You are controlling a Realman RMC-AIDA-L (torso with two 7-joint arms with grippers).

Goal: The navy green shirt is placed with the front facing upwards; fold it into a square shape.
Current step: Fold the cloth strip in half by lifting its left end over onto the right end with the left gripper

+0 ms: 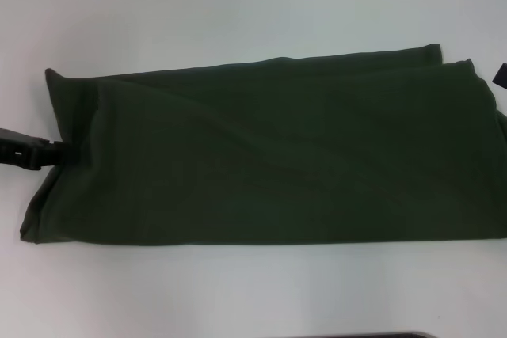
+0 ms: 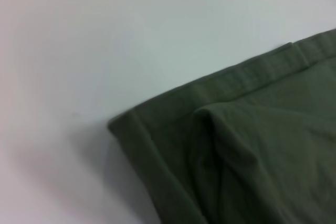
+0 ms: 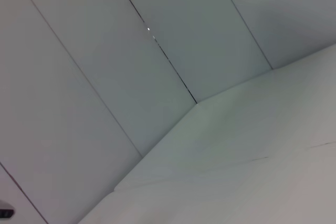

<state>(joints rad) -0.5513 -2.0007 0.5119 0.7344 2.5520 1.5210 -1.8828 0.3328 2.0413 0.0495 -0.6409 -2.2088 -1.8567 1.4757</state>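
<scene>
Head view: the navy green shirt [image 1: 269,156] lies on the white table [image 1: 238,5] as a long band running left to right. My left gripper [image 1: 55,153] sits at its left short end, though I cannot tell how far it is open or whether it has hold of the edge. My right gripper is out of sight, so the left is nearer.

Left wrist view: a hemmed, layered corner of the shirt [image 2: 231,145] lies just below.

Right wrist view: only pale wall panels [image 3: 131,77].
</scene>
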